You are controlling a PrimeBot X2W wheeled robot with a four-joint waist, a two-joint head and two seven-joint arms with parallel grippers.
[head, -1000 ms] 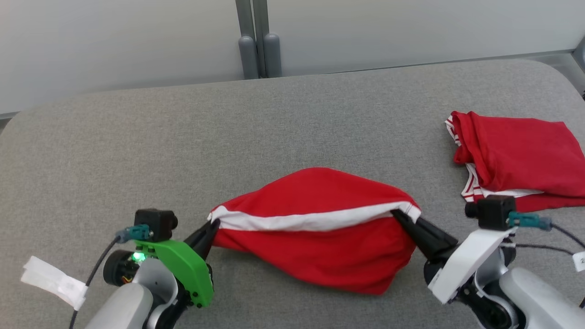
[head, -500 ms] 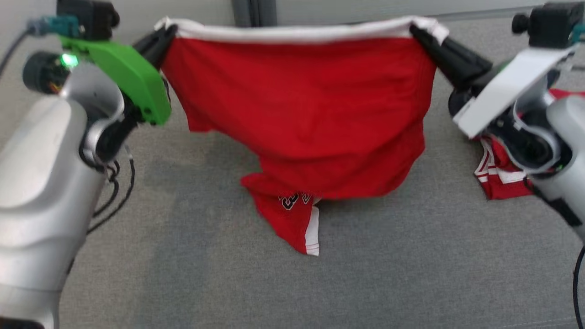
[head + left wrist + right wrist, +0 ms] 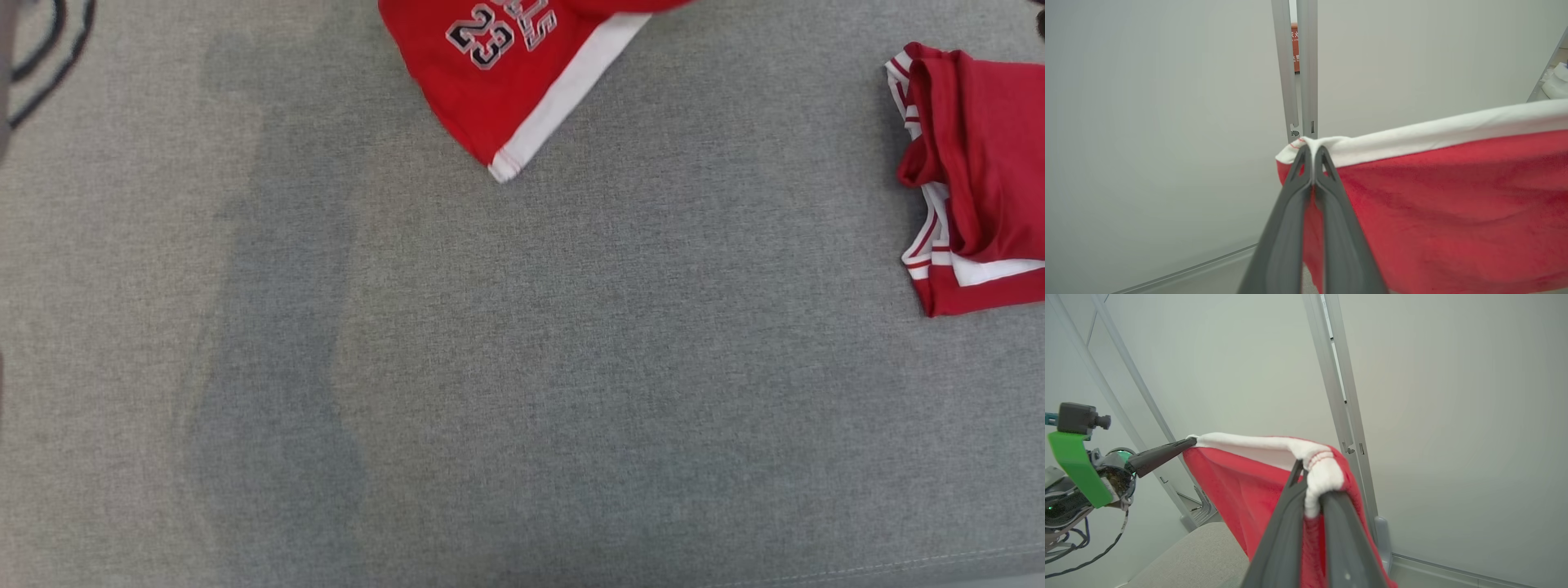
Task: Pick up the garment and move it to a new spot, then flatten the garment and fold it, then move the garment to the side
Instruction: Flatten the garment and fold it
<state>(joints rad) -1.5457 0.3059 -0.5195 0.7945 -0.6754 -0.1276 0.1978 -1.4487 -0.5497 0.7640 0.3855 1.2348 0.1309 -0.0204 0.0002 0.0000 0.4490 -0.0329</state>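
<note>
The garment (image 3: 490, 73) is a pair of red shorts with a white hem and the number 23. Its lower corner hangs in at the top of the head view, over the grey cushioned surface (image 3: 522, 367). In the left wrist view my left gripper (image 3: 1312, 151) is shut on one end of the white waistband, with the red cloth (image 3: 1453, 196) stretching off to the right. My right gripper (image 3: 1310, 473) is shut on the other end of the band. In that view my left gripper (image 3: 1188, 443) holds the far end, the garment (image 3: 1241, 486) spread between the two, high in front of the wall.
A second red and white garment (image 3: 980, 163) lies bunched at the right edge of the surface. Dark cables (image 3: 49, 41) loop in at the top left. Grey wall panels with a metal post (image 3: 1296, 69) stand behind the surface.
Both grippers have lifted the garment off the surface by its waistband, so it now hangs stretched between them. The head view has shifted, and the arms have left it at the top.
</note>
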